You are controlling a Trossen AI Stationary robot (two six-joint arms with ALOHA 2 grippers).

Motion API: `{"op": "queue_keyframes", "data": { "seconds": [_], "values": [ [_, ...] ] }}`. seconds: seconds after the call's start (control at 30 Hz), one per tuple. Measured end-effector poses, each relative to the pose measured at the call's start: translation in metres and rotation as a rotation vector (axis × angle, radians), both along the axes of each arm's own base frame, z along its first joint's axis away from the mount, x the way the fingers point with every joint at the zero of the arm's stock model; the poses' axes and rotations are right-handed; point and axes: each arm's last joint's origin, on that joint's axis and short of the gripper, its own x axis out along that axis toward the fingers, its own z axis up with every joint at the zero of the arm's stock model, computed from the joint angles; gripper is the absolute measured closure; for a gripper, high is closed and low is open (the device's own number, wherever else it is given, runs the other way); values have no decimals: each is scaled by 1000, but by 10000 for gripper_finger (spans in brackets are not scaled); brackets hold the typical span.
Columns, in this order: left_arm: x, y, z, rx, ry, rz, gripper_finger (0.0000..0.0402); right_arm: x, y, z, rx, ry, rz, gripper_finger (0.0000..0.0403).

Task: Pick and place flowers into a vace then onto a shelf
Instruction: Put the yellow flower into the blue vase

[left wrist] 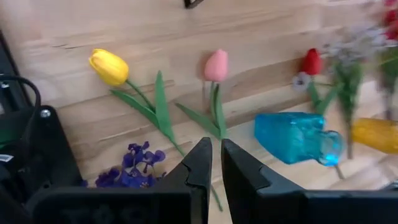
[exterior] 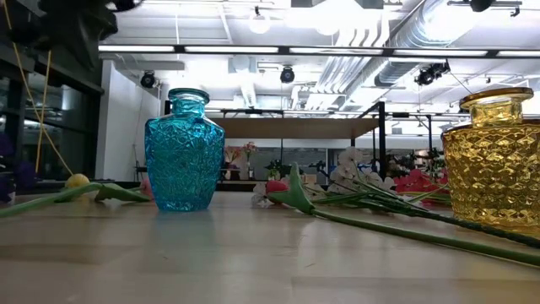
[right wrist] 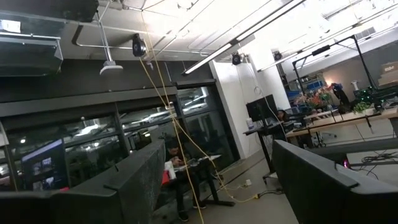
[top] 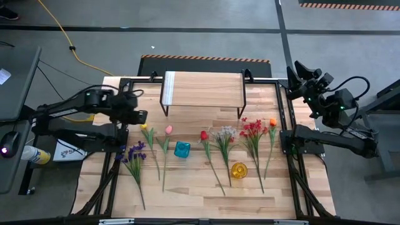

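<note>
You have the plank tabletop (top: 194, 187) in front of you, and at its far edge stands the shelf (top: 203, 89), with nothing on it yet. The flowers (top: 206, 147) all lie flat on the planks in one row in front of the shelf, blooms toward the shelf and stems pointing to the near edge, so the long axis of each runs from far to near. I count seven: purple, yellow, pink, red, white, a red bunch and orange.

There are two vases: the blue vase (top: 182, 149) stands between the pink flower and the red one, and the yellow vase (top: 239, 170) stands nearer to you, among the stems on the right side.

Your left gripper (top: 139, 116) hangs over the left end of the row, just by the yellow tulip (left wrist: 109, 66), and its fingers (left wrist: 200, 167) are almost together, holding nothing. The yellow and pink blooms lie just ahead of it and the purple one a little nearer to you, so in my judgement this arm is the closer one for the first pick, and it must open first.

Your right gripper (top: 303, 72) waits beyond the far right corner, off the table, with jaws wide and empty.
</note>
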Motion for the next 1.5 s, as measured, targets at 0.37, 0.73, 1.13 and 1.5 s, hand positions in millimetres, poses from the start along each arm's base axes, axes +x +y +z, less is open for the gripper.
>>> {"op": "queue_keyframes", "data": {
  "seconds": [0.37,0.73,1.13,1.5],
  "values": [
    [37,9,-28,23,327,-12,330,0,0,-1,4,8,-1,116],
    [58,12,-44,3,422,-72,330,1,-1,-3,14,34,-1,116],
    [65,-10,-44,39,371,-83,269,1,-1,-3,-5,71,-52,116],
    [66,-39,-61,46,414,57,182,1,-1,-3,-9,75,-52,116]
  ]
}}
